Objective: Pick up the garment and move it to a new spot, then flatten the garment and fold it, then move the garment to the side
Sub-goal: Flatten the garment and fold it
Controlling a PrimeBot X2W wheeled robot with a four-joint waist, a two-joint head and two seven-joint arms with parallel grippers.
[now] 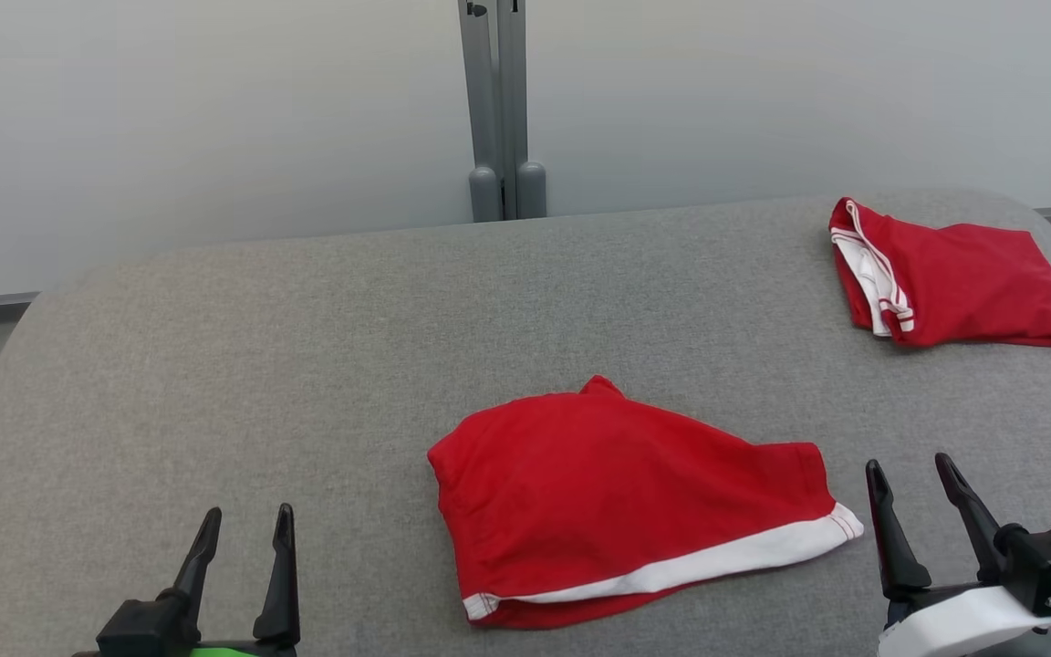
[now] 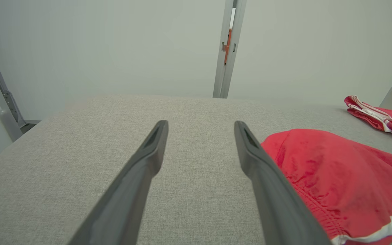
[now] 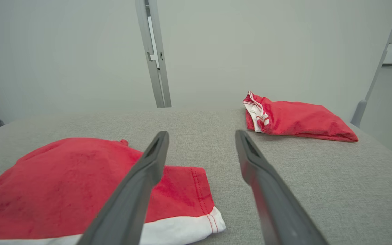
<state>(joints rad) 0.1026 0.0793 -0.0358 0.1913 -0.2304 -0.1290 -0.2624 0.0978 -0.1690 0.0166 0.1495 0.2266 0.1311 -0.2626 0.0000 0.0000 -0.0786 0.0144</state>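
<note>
Both two-fingered dark grippers stand with jaws spread and nothing between them: the left gripper [image 1: 249,511] is well to the left of the red cloth garment with a white hem band [image 1: 617,493], the right gripper [image 1: 908,464] just beside its right corner. That garment lies on the grey woven tabletop [image 1: 261,365], doubled over in a loose, slightly rumpled half. It looks set down and perhaps partly folded. Smoothing, any further fold and the move aside seem left to do. A second folded red garment with white trim [image 1: 963,274] lies well beyond it, to the right.
</note>
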